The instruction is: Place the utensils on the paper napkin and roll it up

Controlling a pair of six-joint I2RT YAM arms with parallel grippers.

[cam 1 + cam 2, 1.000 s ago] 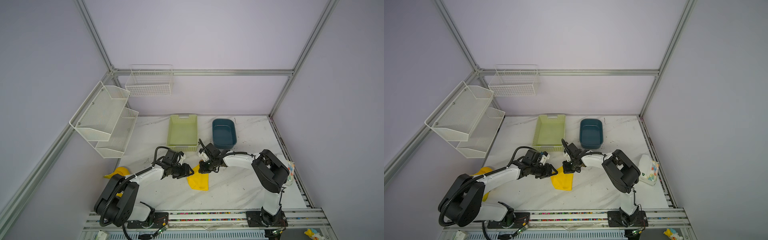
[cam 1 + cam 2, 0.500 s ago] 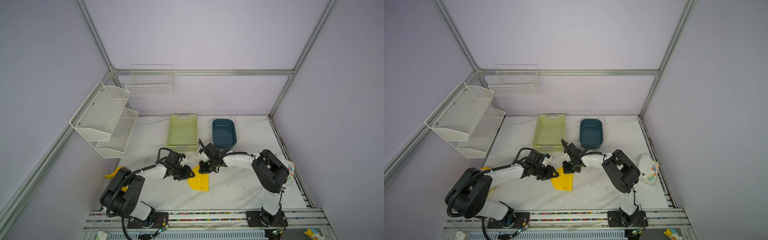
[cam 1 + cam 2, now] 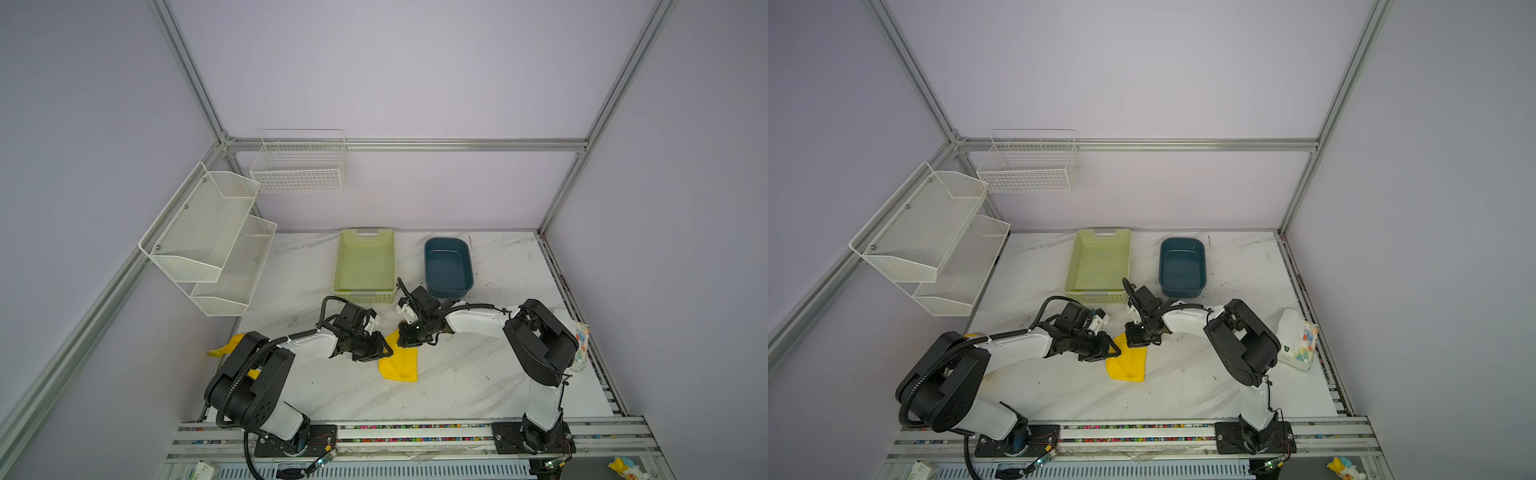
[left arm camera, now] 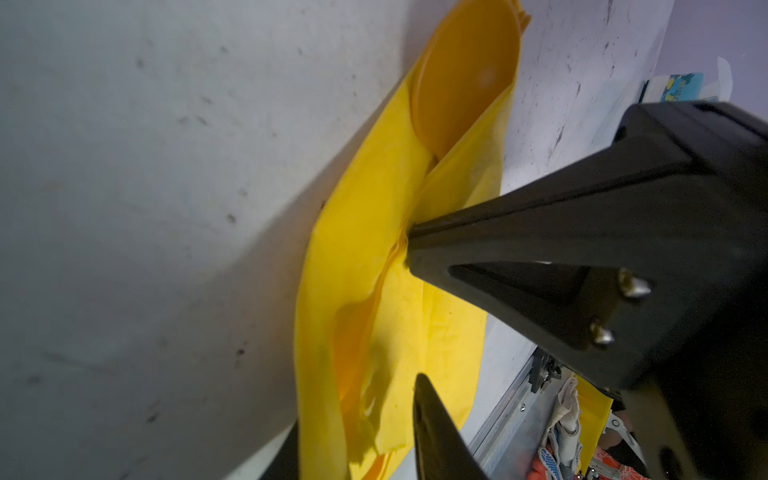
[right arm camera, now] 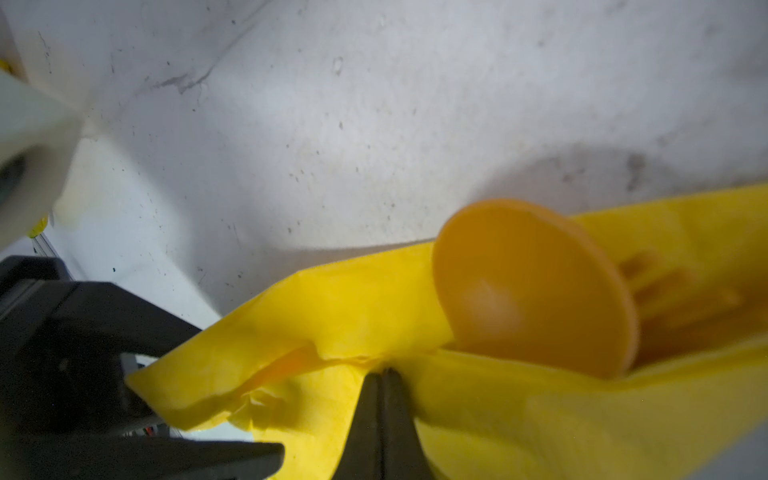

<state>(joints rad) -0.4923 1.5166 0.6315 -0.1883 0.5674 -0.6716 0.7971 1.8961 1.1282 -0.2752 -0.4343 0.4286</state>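
Right claw (image 5: 380, 376) pinches paper napkin (image 5: 540, 415) round spoon (image 5: 532, 286) — left claw (image 4: 415, 311) spread alongside — green basket (image 3: 364, 296) near.

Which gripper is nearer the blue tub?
Right. The right gripper pinches the paper napkin in front of the blue tub; the left gripper is further left.

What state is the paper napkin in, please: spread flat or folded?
Folded: the paper napkin lies doubled over the utensils, spoon bowl showing at one end.
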